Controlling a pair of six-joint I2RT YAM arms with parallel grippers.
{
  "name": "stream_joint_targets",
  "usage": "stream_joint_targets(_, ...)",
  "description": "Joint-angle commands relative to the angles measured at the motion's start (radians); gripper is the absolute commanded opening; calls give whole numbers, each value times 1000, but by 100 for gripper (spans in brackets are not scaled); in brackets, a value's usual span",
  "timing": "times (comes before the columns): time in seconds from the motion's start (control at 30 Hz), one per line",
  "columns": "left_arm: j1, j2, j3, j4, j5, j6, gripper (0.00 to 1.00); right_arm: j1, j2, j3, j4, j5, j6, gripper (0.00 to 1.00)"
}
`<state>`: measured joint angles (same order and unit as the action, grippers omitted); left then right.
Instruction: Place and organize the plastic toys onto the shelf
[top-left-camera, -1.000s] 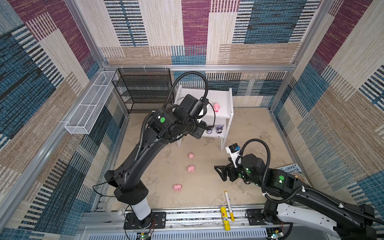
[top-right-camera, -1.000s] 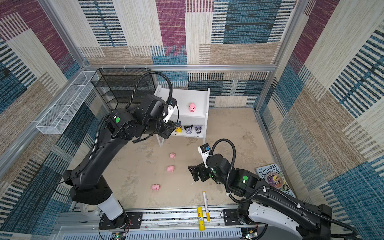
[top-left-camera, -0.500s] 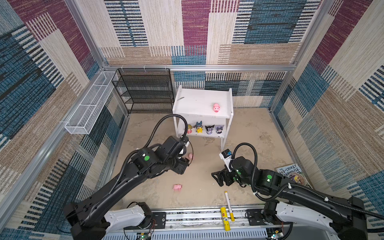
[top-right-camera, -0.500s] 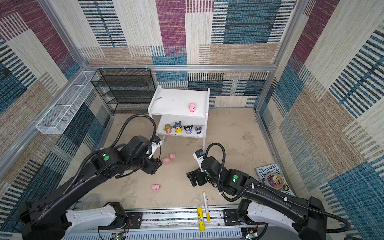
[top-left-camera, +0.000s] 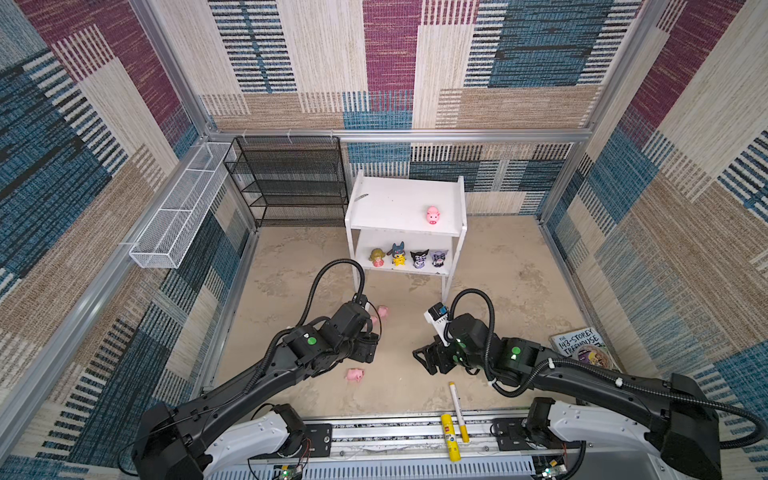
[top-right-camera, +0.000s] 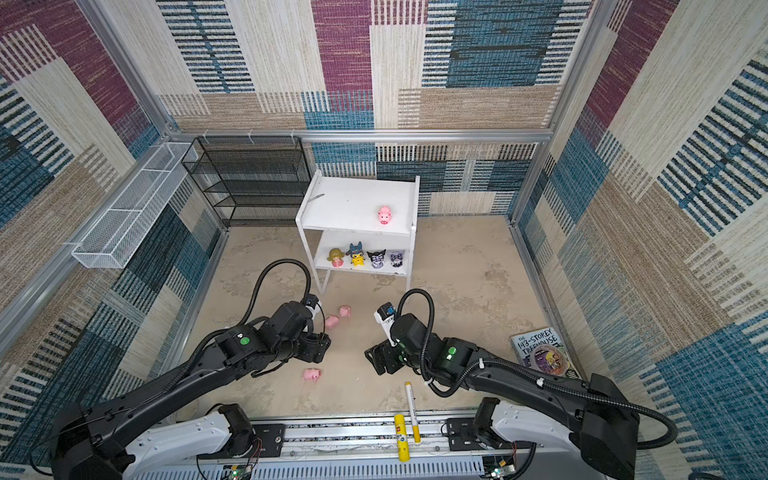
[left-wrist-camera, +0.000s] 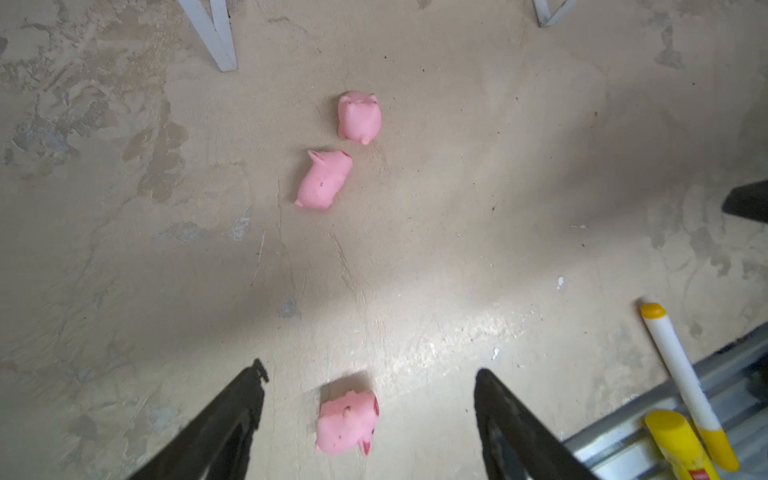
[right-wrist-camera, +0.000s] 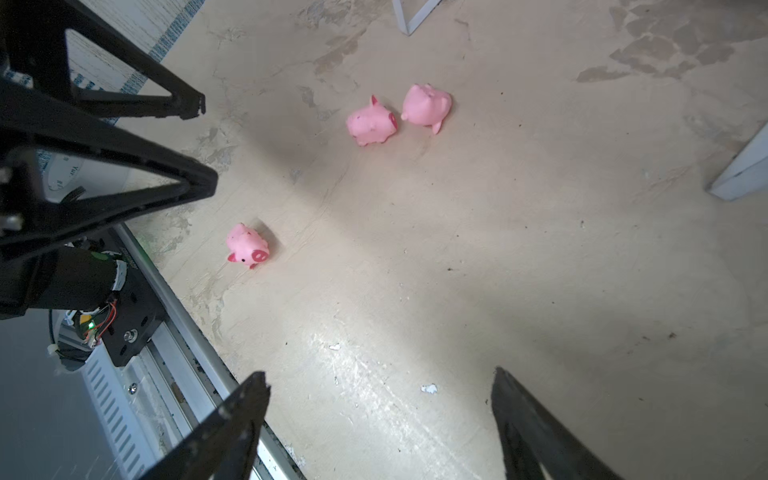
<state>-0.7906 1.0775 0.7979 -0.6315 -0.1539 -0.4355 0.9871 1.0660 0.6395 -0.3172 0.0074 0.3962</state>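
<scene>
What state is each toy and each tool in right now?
Top-board pig: standing upright.
Lower-board figures: upright, in a row.
Floor pigs: lying loose, unheld.
Left tool: open, empty.
Right tool: open, empty.
Marker: lying flat.

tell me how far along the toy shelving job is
Done: one pig on the top board of the shelf, four figures on the lower one. In hand: nothing; the open left gripper hovers by the nearest floor pig. Left: that pig and two more pigs.

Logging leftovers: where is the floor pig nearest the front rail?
In both top views the pig lies on the floor left of centre, beside the left gripper, marker to its right.
</scene>
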Motion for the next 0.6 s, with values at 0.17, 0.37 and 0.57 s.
stream_joint_targets(0.17,97,190,19,234,76,22,69,1,14,-7,65,-6,7,73)
stream_joint_targets(0.37,122,315,-9,356,60,84,68,-1,11,-12,65,8,-1,71)
stream_joint_targets(0.57,154,421,2,417,23,139,68,-5,28,-3,63,8,-10,71)
